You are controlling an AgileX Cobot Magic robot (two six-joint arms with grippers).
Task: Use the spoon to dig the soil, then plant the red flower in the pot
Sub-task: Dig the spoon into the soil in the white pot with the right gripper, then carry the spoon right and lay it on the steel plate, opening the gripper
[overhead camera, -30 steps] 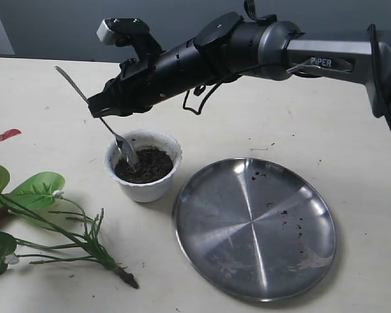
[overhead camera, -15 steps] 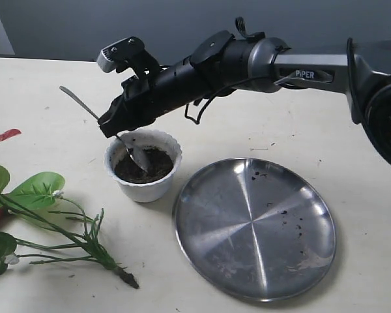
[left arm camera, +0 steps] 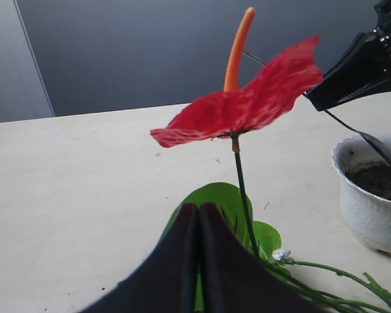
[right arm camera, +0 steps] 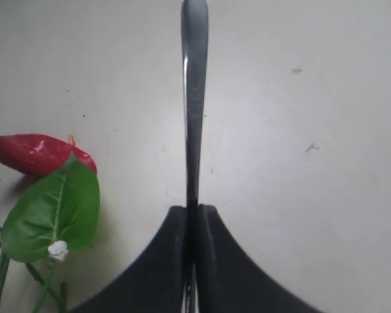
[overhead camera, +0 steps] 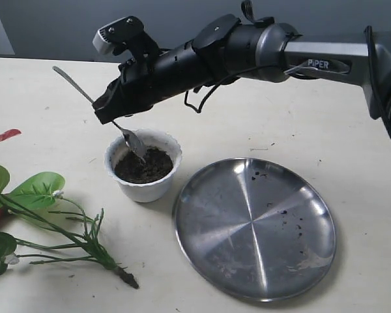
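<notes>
Spoon (overhead camera: 94,104) in right end effector (overhead camera: 104,112)

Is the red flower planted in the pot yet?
No. The red flower lies on the table beside the pot, root end bare.

Your right gripper (right arm camera: 191,261) pinches the spoon (right arm camera: 194,104), handle running straight out from the closed fingers (right arm camera: 166,261). On the table (right arm camera: 313,98) beyond: red flower (right arm camera: 32,154) and green leaf (right arm camera: 52,208).
</notes>
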